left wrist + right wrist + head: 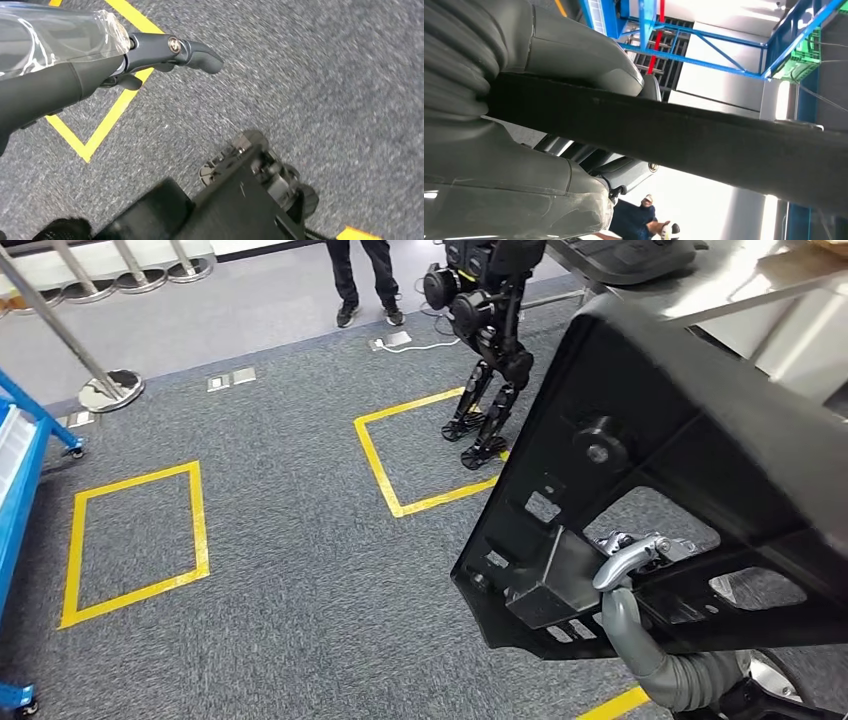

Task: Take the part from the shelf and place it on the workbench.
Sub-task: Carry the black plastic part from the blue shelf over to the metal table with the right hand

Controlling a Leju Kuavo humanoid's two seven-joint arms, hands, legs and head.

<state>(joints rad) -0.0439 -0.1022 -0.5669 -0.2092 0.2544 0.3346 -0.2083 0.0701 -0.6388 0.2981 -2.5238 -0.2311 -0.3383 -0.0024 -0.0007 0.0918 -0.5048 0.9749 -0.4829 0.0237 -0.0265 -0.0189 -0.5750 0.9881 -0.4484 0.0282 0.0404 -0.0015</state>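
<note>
One right hand grips the black part; left hand seemingly holds nothing.

Grey speckled carpet floor marked with yellow tape rectangles. Blue metal rack frame at the left edge. Round chrome stanchion base on the carpet. Silver floor socket plates. Stainless steel table upper right.

Second robot on carpet ahead
</note>
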